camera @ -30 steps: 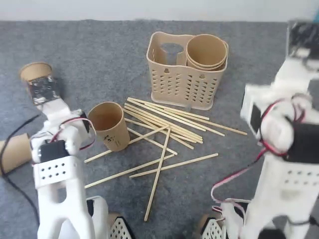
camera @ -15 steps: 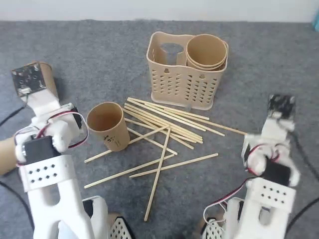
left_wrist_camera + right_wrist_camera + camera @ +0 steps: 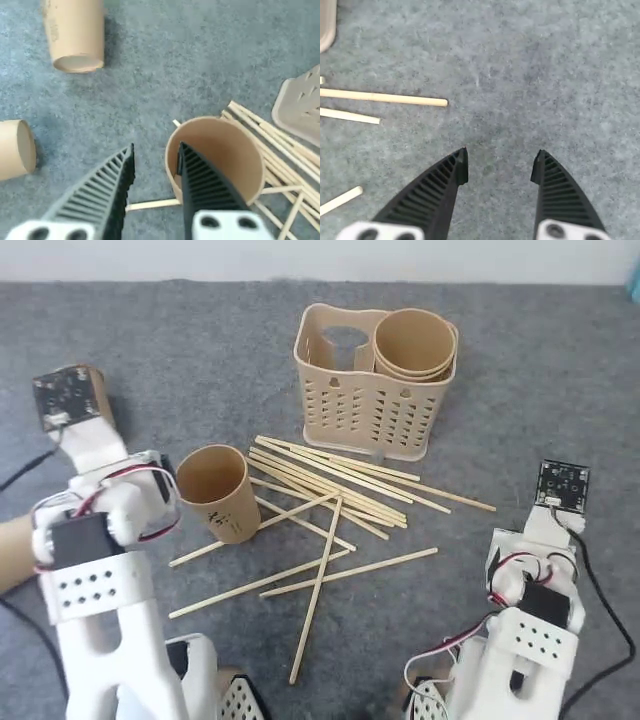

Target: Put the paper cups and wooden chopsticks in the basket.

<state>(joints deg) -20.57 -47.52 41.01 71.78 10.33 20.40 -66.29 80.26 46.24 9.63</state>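
An upright paper cup [image 3: 215, 490] stands left of the scattered wooden chopsticks [image 3: 330, 490]. My left gripper [image 3: 156, 146] is open and hangs in the air just left of this cup [image 3: 225, 155]. Two more cups lie on their sides: one [image 3: 75, 30] farther off, one [image 3: 15, 147] beside the gripper. The beige basket [image 3: 350, 400] holds stacked cups [image 3: 415, 340] in one compartment. My right gripper [image 3: 501, 151] is open over bare carpet, with chopstick ends [image 3: 385, 97] a little way off.
Grey carpet covers the table. The left arm [image 3: 90, 560] stands at the front left and the right arm [image 3: 535, 610] at the front right. A lying cup [image 3: 15, 550] pokes out at the left edge. A basket corner [image 3: 326, 25] shows far from the right gripper.
The right arm has swung from high at the right, near the basket, down to the front right. The left arm has shifted slightly left and back by the upright cup.
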